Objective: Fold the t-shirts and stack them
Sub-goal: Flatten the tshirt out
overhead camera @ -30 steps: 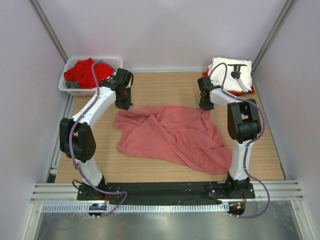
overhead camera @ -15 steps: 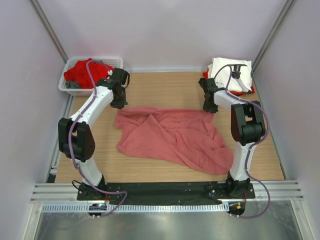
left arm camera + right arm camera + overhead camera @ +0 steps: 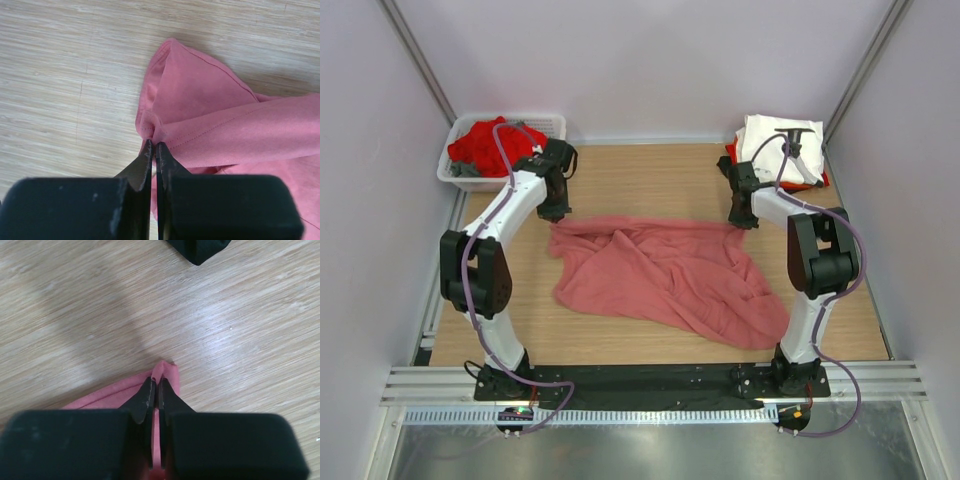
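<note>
A large salmon-pink t-shirt [image 3: 665, 275] lies crumpled across the middle of the table. My left gripper [image 3: 556, 212] is at its far left corner. In the left wrist view that gripper [image 3: 153, 145] is shut on a bunched fold of the pink t-shirt [image 3: 225, 115]. My right gripper [image 3: 741, 220] is at the far right corner. In the right wrist view that gripper [image 3: 154, 381] is shut on the tip of the pink hem [image 3: 167, 371]. A folded white t-shirt [image 3: 775, 140] with black print lies on a red one [image 3: 731, 150] at the back right.
A white plastic basket [image 3: 556, 121] at the back left holds a red t-shirt [image 3: 488, 145] and some grey cloth [image 3: 468, 170]. A black shape [image 3: 197, 250] shows at the top edge of the right wrist view. White walls enclose the table on three sides.
The right jaws have closed on the pink t-shirt's far right corner. Both grippers have shifted a little apart, and the pink t-shirt's far edge is drawn straighter.
</note>
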### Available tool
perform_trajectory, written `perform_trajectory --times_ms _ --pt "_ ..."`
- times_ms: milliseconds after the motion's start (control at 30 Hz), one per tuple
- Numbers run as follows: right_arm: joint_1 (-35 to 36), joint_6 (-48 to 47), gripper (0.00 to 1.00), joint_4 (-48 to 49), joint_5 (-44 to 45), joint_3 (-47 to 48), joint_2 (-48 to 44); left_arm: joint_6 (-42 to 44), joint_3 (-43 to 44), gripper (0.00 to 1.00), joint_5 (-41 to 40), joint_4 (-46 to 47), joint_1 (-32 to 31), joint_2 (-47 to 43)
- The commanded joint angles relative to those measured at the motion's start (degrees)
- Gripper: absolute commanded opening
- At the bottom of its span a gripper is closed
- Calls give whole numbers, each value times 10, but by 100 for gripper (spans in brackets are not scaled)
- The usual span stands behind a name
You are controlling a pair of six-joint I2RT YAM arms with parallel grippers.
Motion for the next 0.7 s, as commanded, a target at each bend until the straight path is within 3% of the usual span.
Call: perform_trajectory --times_ms 0,200,333,533,667 --pt "-4 1 3 27 9 -3 -33 -7 11 0 -17 -9 6 0" --pt "-4 -1 1 15 -12 16 -28 -5 11 0 0 -3 6 -7" --pt "-4 -13 1 -14 -45 47 -76 5 -4 0 29 35 2 -72" --pt "-4 -68 1 -64 -145 109 -253 5 33 0 8 22 -10 -191" --pt "-3 -92 1 -50 -231 110 -389 10 36 0 50 43 -10 -341"
